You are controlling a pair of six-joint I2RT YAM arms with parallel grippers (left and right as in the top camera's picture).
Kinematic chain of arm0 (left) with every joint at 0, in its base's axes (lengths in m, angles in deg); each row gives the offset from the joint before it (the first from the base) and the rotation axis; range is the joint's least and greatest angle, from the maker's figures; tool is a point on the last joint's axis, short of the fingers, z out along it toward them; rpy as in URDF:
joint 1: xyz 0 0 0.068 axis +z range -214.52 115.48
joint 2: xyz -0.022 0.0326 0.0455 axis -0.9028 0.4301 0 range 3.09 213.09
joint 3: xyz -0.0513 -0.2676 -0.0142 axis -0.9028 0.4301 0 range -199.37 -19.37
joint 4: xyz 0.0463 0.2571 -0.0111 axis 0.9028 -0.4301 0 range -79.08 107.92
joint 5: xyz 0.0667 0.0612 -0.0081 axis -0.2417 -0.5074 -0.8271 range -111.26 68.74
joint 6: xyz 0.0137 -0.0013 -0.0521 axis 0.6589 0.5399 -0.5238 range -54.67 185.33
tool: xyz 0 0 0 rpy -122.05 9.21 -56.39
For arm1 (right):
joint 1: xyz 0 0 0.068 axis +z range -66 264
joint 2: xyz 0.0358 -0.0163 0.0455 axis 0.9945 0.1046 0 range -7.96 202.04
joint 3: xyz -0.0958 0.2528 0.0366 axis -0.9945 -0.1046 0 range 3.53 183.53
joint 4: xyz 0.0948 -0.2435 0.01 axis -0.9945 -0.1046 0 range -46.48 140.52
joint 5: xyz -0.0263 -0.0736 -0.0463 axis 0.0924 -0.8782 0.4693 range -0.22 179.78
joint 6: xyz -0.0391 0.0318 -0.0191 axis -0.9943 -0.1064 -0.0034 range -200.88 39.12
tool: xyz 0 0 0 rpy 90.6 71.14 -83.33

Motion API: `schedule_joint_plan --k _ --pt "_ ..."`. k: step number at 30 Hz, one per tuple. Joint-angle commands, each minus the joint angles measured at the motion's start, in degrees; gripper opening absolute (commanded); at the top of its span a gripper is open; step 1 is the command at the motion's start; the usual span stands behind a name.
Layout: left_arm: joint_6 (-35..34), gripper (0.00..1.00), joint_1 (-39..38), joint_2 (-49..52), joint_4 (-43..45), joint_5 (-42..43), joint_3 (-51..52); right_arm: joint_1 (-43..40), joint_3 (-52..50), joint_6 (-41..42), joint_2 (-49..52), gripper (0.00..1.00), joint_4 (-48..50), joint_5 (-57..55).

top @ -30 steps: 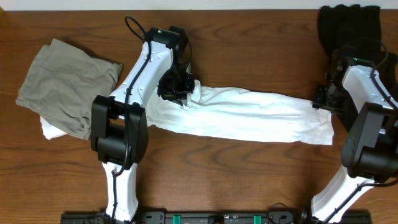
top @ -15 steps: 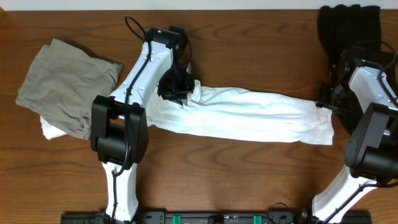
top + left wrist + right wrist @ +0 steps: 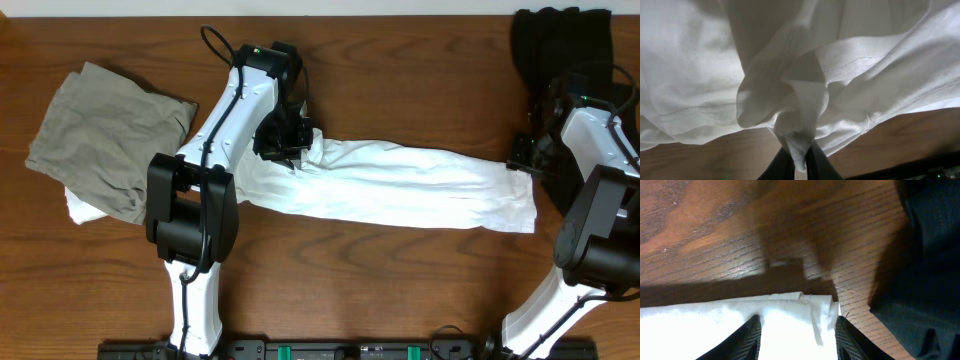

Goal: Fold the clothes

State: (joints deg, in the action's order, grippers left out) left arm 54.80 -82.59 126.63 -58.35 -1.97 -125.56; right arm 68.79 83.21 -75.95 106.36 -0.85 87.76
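The left fingers (image 3: pixel 781 164) are pinched tight on a thin fold of the white T-shirt (image 3: pixel 400 190), and only a narrow tongue of cloth sits between their tips while the rest bunches and hangs away from them. That small bite is the first risk: any hard pull along the shirt could drag the fold out, or lift only one layer and leave the one under it on the table (image 3: pixel 400 290). The right fingers (image 3: pixel 847 335) stand part-way apart, straddling the shirt's far corner, which lies flat between them with a doubled hem at its edge. I cannot tell whether they press the cloth at all. If they close as they stand, they may catch just the top ply, or scrape wood and miss. The shirt runs as a long, rumpled band from one set of fingers to the other, so a lift on one end alone would probably twist it rather than fold it. Close beyond the right fingers lies a black garment (image 3: pixel 560 40), near enough that a sideways drift could snag it. Past the left fingers, on the side away from the shirt, a grey garment (image 3: pixel 100 130) lies in a heap, and cloth swung that way could land on top of it.
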Motion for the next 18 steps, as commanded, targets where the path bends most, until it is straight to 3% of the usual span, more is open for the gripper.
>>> schedule_joint_plan --k 1,11,18 --pt "-0.3 0.12 0.1 0.0 -0.2 -0.3 0.5 0.0 -0.3 -1.0 0.5 0.47 0.0 0.7" --pt "-0.3 0.11 0.1 0.0 -0.2 -0.3 0.5 -0.2 -0.3 -0.9 0.5 0.52 3.9 -0.7" --pt "-0.3 0.11 0.1 0.0 -0.2 -0.3 0.5 -0.1 -0.3 -2.5 0.5 0.47 1.7 3.7"
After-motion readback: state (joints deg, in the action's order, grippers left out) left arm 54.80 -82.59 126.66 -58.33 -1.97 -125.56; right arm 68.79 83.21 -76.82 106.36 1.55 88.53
